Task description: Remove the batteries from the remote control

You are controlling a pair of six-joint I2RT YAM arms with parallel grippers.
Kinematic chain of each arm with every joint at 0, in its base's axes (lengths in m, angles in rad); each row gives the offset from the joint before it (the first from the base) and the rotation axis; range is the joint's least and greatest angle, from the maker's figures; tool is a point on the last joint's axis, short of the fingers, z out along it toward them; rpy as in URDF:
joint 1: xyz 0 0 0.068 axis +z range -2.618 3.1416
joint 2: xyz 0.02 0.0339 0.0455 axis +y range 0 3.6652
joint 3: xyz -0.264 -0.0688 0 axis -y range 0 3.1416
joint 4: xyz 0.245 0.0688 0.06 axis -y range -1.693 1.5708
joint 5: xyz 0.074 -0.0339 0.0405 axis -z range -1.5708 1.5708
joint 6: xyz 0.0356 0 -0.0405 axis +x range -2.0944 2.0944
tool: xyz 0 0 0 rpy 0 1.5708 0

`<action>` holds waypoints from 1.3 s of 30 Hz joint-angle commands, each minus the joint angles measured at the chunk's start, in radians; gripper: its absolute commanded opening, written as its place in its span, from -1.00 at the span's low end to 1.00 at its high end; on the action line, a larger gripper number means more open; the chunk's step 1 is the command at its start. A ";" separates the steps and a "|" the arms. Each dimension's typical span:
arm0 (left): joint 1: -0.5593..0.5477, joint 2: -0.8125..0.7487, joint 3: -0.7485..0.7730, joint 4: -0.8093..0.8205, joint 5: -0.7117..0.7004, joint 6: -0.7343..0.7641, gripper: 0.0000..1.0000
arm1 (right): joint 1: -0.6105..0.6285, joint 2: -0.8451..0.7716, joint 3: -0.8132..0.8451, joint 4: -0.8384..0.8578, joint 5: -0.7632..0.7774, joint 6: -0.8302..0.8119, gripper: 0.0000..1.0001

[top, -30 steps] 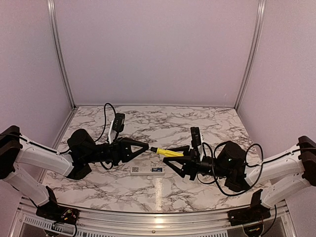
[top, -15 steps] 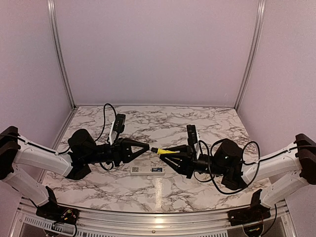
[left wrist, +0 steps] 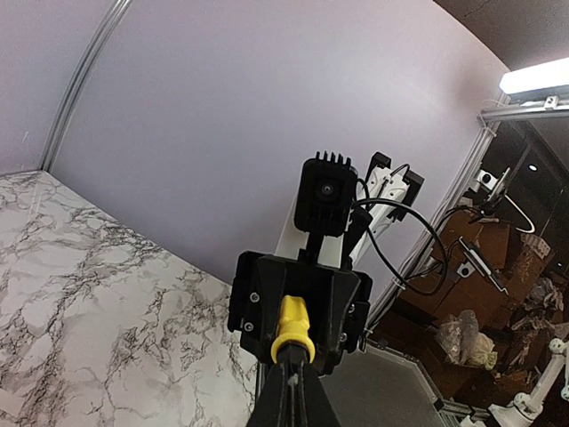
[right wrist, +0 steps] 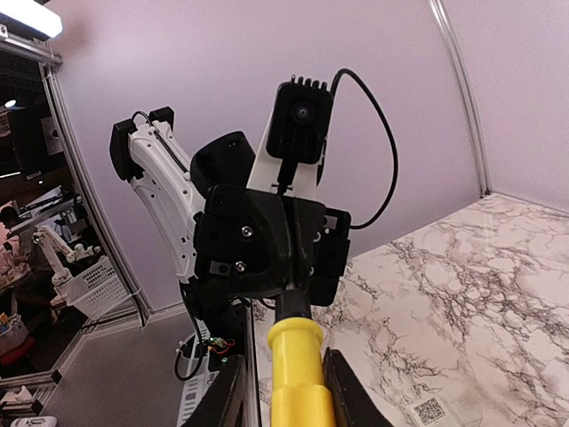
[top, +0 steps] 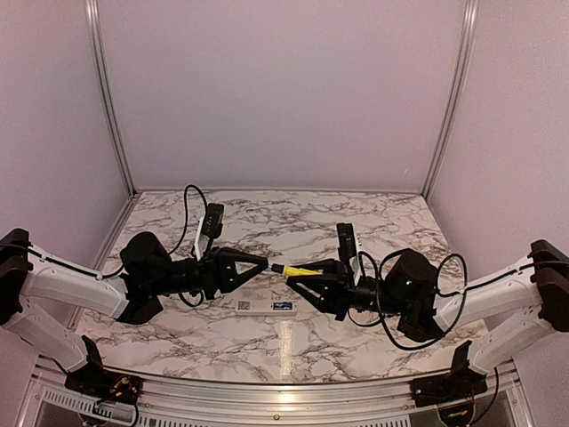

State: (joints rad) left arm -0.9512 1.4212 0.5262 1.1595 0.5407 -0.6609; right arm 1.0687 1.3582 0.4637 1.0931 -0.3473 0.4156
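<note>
The remote control point(top: 265, 307), a slim white bar with a dark mark near its right end, lies flat on the marble between the two arms. Just above it a yellow-handled screwdriver point(top: 300, 271) hangs level in the air. My left gripper point(top: 267, 265) is shut on its dark shaft end point(left wrist: 293, 356). My right gripper point(top: 298, 277) is part open around the yellow handle point(right wrist: 298, 365), one finger on each side. A small printed code on the remote point(right wrist: 430, 410) shows at the bottom right of the right wrist view. I cannot make out the batteries in any view.
Marble tabletop point(top: 293, 222) is walled by pale panels at the back and sides, with metal posts point(top: 107, 98) in the corners. A metal rail point(top: 267, 400) runs along the near edge by the arm bases. Cables loop over both wrists.
My right gripper has slid left along the screwdriver and partly closed its fingers around the yellow handle. The left gripper has kept its hold and barely moved.
</note>
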 commanded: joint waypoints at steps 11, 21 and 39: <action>-0.006 -0.039 -0.002 -0.030 -0.019 0.029 -1.00 | 0.004 0.001 0.032 0.083 -0.022 -0.008 -0.43; -0.006 -0.062 -0.007 -0.056 -0.027 0.041 -1.00 | 0.004 0.006 0.034 0.092 -0.016 -0.014 -0.44; -0.008 -0.068 -0.003 -0.088 -0.030 0.059 -1.00 | 0.004 -0.003 0.076 -0.010 -0.019 -0.043 -0.44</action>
State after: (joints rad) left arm -0.9558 1.3685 0.5262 1.1015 0.5228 -0.6205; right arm 1.0687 1.3582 0.4950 1.1126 -0.3573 0.3885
